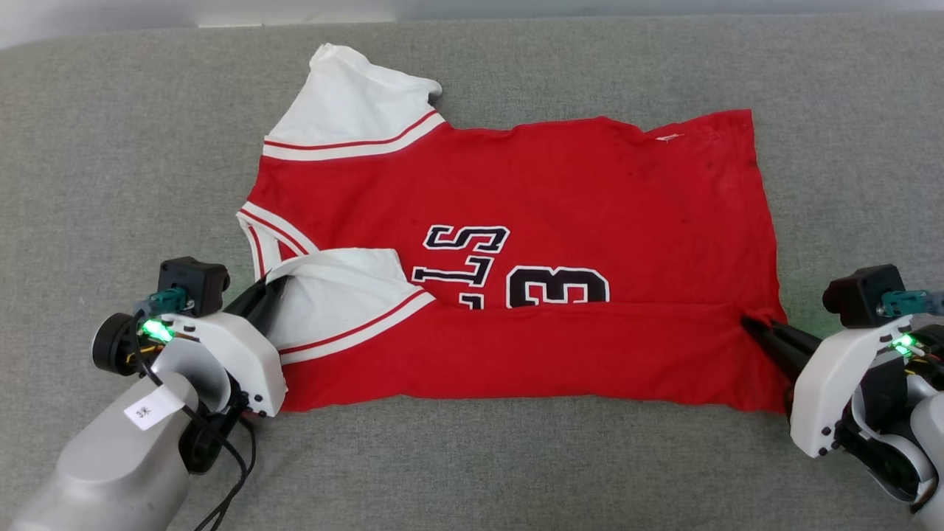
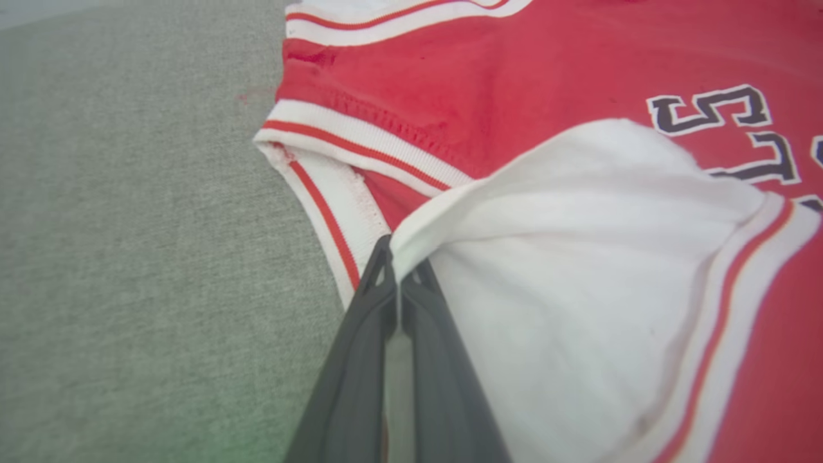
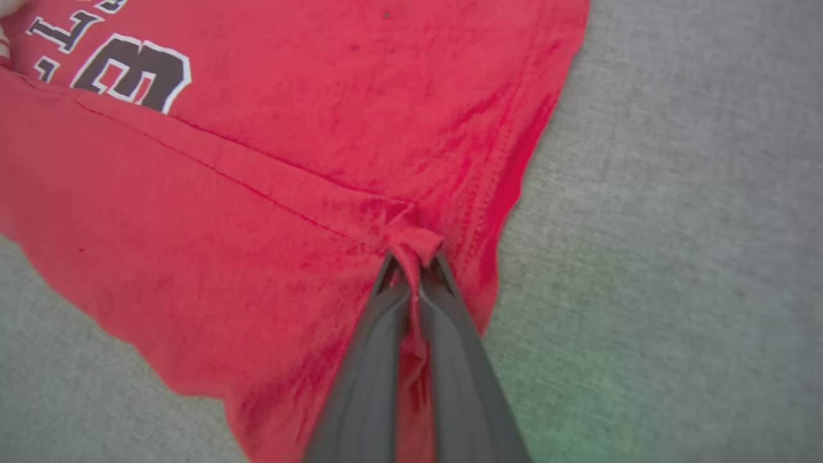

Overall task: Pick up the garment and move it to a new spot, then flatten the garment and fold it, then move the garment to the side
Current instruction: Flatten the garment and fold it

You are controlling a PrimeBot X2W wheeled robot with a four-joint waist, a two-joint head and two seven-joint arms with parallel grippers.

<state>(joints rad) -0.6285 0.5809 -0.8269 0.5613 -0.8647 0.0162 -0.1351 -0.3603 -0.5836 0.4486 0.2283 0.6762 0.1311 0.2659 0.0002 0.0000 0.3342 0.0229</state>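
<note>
Jersey shirt (image 1: 560, 184), red with white sleeves, lies spread sideways on the grey cloth surface (image 1: 472, 457), collar end towards the robot's left. Its near long edge is doubled over onto the front, covering the lower part of the number 3 (image 1: 557, 287). It looks light, limp and easily creased. A pinch at one point would likely only bunch it, so the seams and corners at both ends are the places to hold.

The left gripper (image 1: 269, 284) is clenched on the edge of the near sleeve (image 1: 339, 295). The right gripper (image 1: 748, 321) is clenched on a small tuck of red cloth at the hem (image 3: 508, 180) end.

The head view alone gives the whole outline, including the far sleeve (image 1: 354, 103) lying askew. The left wrist view shows the white fold caught between the dark fingers (image 2: 360, 347) and the striped collar trim (image 2: 334, 225) just beside them. The right wrist view shows the pinched tuck and the crease running from it.
</note>
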